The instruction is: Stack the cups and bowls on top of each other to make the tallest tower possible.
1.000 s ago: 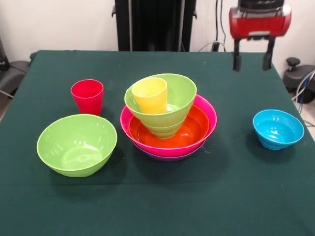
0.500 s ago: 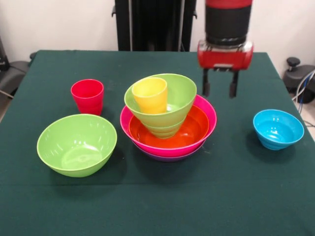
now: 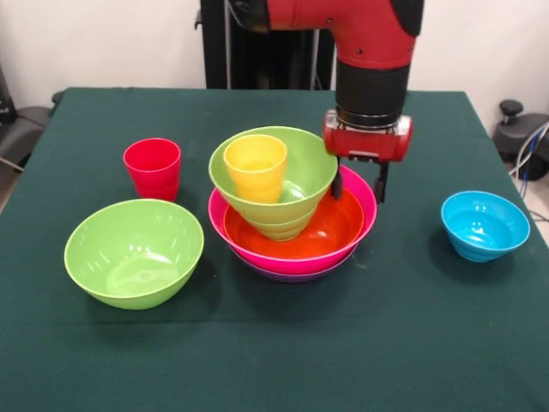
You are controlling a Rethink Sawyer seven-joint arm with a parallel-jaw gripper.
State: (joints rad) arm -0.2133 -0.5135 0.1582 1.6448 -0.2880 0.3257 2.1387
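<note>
The tower stands mid-table: a purple bowl lowest, a pink bowl in it, then an orange bowl. A tilted lime green bowl sits in the orange one with another green bowl showing under it. It holds a yellow cup. A red cup stands alone to the left. My gripper is open at the tower's right side. One finger is against the green bowl's right wall, and the other hangs over the pink rim.
A large lime green bowl rests at the front left. A small sky blue bowl sits at the right. The dark green table ends near the blue bowl on the right.
The arm came left and down from the back right to the tower's right side. The green bowl with the yellow cup has shifted slightly left.
</note>
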